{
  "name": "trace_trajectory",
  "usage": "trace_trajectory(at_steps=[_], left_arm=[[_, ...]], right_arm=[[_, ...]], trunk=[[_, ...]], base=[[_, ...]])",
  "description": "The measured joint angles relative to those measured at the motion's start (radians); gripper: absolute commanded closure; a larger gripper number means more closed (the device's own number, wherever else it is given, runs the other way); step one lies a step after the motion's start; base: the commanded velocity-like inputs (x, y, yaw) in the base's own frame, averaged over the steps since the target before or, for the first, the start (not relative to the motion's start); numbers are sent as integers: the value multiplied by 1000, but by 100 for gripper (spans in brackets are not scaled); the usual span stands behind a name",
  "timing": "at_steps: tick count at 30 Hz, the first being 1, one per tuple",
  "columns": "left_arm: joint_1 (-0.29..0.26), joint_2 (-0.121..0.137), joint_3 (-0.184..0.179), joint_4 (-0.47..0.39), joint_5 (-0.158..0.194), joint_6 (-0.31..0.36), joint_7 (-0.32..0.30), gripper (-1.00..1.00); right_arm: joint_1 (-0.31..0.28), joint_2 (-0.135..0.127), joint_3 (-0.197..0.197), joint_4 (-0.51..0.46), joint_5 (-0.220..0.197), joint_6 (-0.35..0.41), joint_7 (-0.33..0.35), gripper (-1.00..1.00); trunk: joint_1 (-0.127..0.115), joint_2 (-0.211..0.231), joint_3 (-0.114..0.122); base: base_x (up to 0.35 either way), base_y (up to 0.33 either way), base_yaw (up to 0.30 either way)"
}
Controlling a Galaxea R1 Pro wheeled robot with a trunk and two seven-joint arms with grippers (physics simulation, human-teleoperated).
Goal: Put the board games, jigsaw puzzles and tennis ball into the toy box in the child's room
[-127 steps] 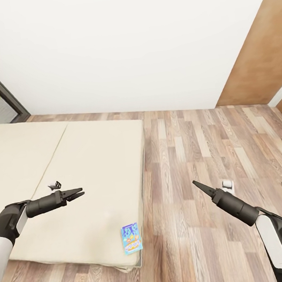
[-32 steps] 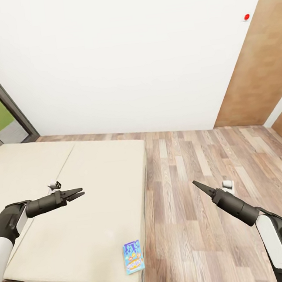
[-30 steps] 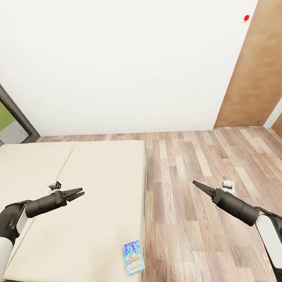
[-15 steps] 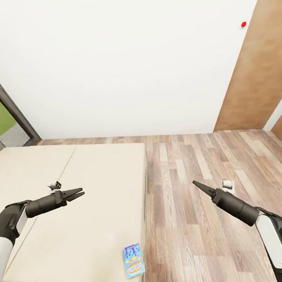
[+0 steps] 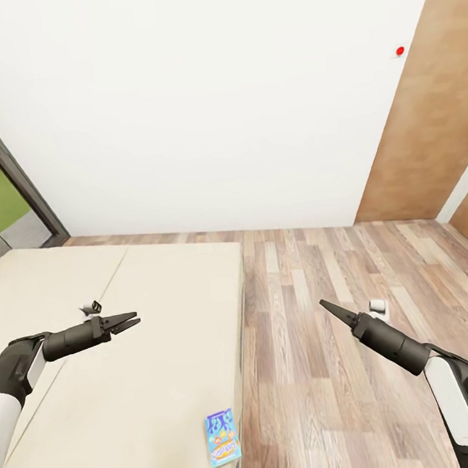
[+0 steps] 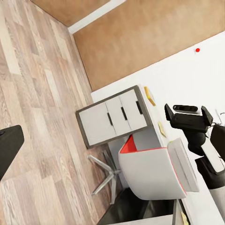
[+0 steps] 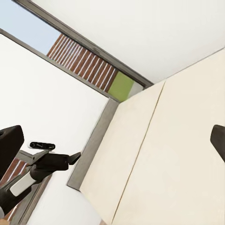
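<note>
A plain white wall [image 5: 197,100] closes the far side of the space. Wood-plank floor [image 5: 327,281] runs from its foot toward the viewer. A brown wood-grain panel [image 5: 432,124] stands at the right, with a small red dot [image 5: 400,50] on the wall just beside its edge. A dark-framed window [image 5: 10,179] sits at the left; green ground and brown slats show through it. The small white item [image 5: 377,307] over the floor is the camera on the robot's right wrist. The left wrist view shows a white and red chair [image 6: 154,173] near a drawer unit [image 6: 112,119].
</note>
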Motion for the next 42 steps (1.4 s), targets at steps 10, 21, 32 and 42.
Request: trace_trajectory(at_steps=[10,21,32,42], left_arm=[[0,0,0,0,0,0,0,-100],[0,0,0,0,0,0,0,-100],[0,0,0,0,-1,0,0,-100],[0,0,0,0,-1,0,0,-100]], right_arm=[[0,0,0,0,0,0,0,-100],[0,0,0,0,0,0,0,-100],[0,0,0,0,0,0,0,-100],[0,0,0,0,0,0,0,-100]], trunk=[[0,0,17],[0,0,35],[0,0,53],[0,0,69]], base=[[0,0,0],[0,0,0],[0,0,0],[0,0,0]])
